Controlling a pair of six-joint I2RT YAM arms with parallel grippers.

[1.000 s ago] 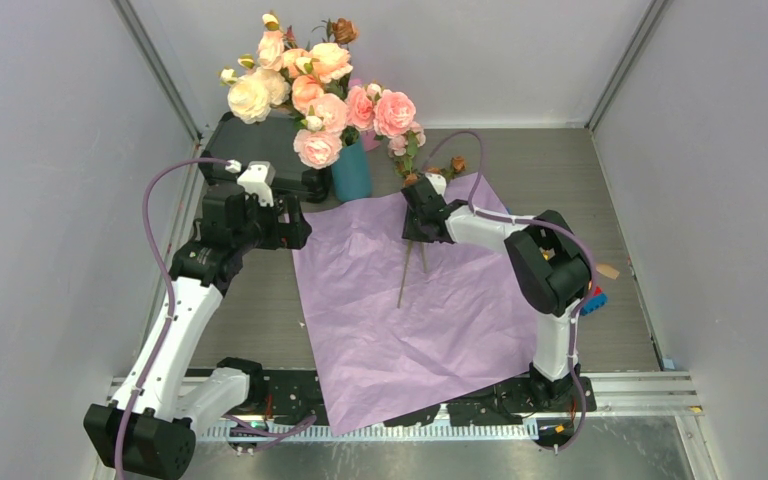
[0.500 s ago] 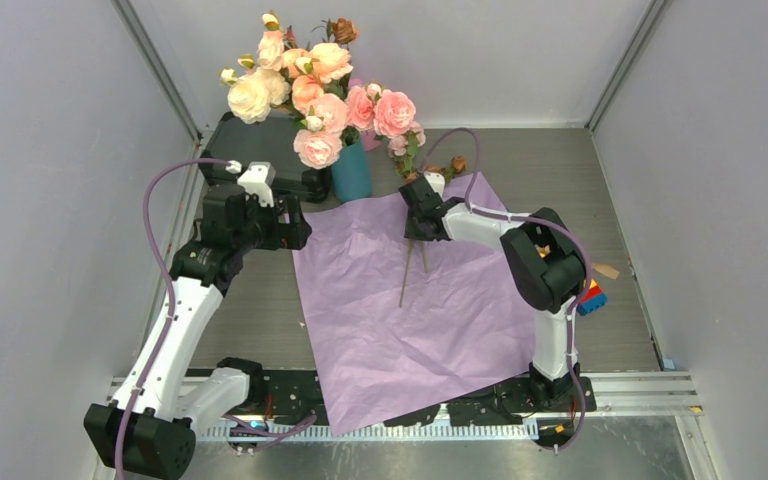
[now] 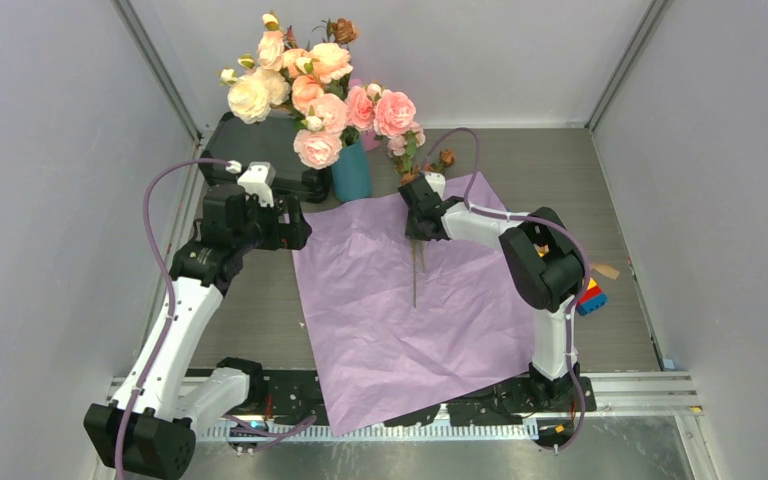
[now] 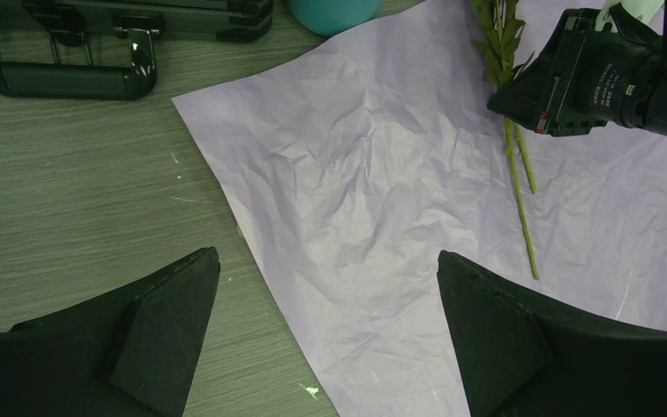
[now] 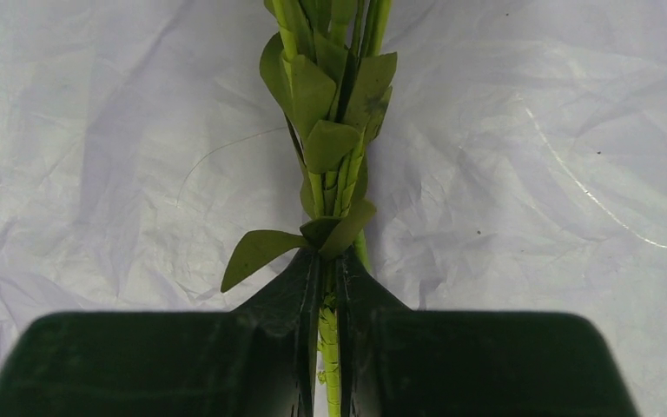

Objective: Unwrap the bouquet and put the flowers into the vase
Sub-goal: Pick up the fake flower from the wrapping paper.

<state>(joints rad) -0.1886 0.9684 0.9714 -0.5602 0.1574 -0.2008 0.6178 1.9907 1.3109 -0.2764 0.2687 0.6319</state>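
While low on the paper (image 5: 530, 174), flowers (image 5: 326, 139) tight in right hand (image 5: 328, 280)

Bare lilac paper (image 3: 380, 320) at centre; far edge thick with vase (image 3: 351, 172), black case (image 3: 250, 140), peach roses (image 3: 317, 148)

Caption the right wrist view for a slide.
Right gripper pinches the flowers by their leafy stems over the lilac paper.

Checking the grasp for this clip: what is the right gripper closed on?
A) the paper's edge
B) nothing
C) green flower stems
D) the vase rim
C: in the right wrist view the right gripper pinches the leafy flower stems over the purple paper.
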